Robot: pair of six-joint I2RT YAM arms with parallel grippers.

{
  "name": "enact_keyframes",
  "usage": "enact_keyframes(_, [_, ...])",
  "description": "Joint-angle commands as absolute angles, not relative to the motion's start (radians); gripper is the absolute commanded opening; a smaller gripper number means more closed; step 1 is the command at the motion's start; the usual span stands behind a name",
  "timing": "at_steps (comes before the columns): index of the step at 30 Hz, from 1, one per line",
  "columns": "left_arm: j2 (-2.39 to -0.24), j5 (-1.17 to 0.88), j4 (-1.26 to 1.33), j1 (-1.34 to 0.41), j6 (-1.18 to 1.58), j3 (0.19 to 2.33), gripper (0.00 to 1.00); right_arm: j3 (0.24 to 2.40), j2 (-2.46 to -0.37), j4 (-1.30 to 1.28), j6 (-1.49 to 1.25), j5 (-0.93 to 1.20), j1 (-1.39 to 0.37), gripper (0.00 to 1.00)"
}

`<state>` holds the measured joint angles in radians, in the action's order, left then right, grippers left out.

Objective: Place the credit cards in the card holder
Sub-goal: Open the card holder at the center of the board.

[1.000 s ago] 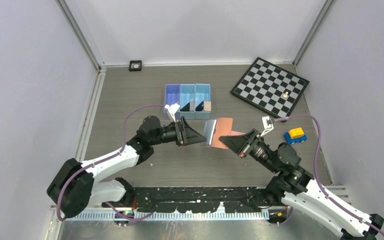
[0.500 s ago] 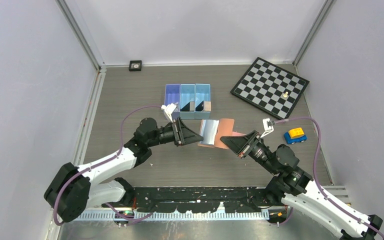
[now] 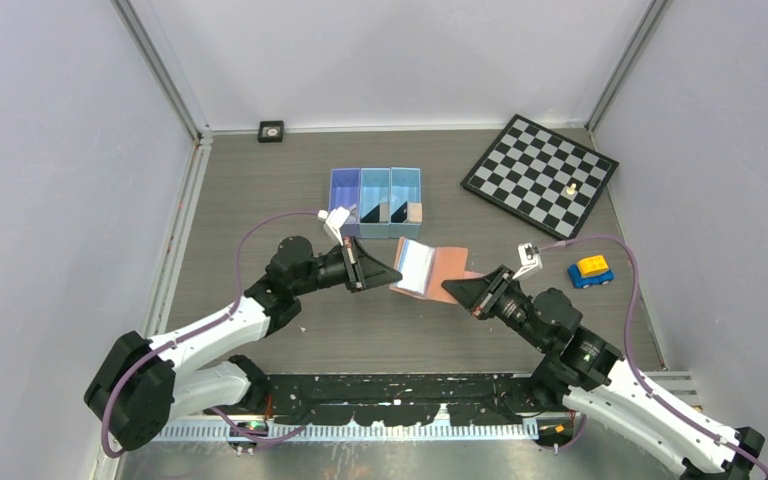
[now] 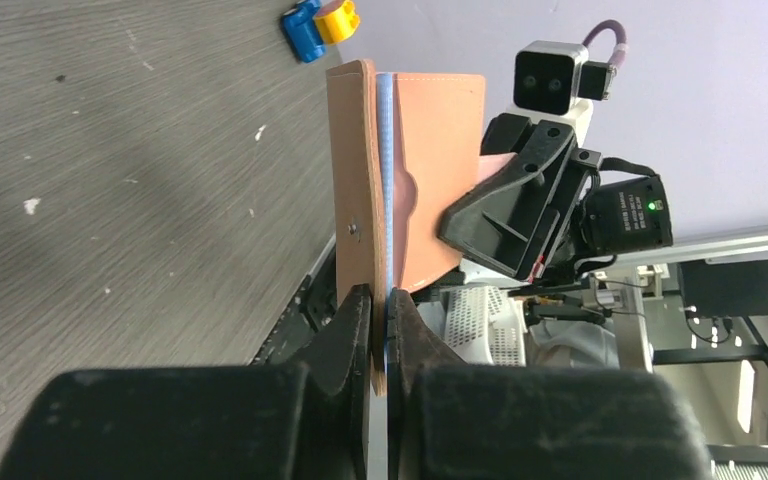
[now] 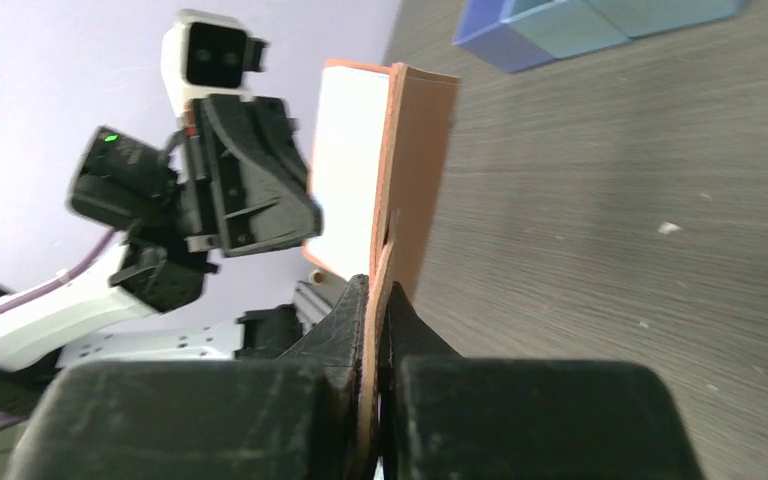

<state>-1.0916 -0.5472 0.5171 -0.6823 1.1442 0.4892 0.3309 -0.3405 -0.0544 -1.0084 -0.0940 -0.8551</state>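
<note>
The card holder stands half-open between the two arms. The left gripper is clenched on one panel's edge, and the right gripper is clenched on the opposite thin tan flap. Beyond, black credit cards lean in the middle and right compartments of the blue bin. Farther right lies the chessboard.

The salmon-tan card holder was spread open, pinched by the left gripper and right gripper, with two black credit cards just beyond the left one.
</note>
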Motion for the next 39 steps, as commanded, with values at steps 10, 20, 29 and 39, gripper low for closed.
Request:
enact_keyframes(10, [-1.023,-0.233,-0.071,-0.687,0.834,0.537,0.0,0.506,-0.677,-0.455,-1.022,-0.349,-0.854,0.45])
enact_keyframes(20, [-1.114,-0.16,-0.161,-0.749,0.804,0.579,0.0,0.467,-0.776,-0.222,-1.035,-0.232,-0.854,0.62])
enact_keyframes(29, [-1.205,-0.143,-0.174,-0.793,0.778,0.626,0.02,0.448,-1.035,0.023,-1.056,-0.099,-0.863,0.44])
enact_keyframes(39, [-1.233,-0.204,-0.097,-0.794,0.791,0.621,0.15,0.465,-1.247,0.083,-1.069,-0.049,-0.873,0.42])
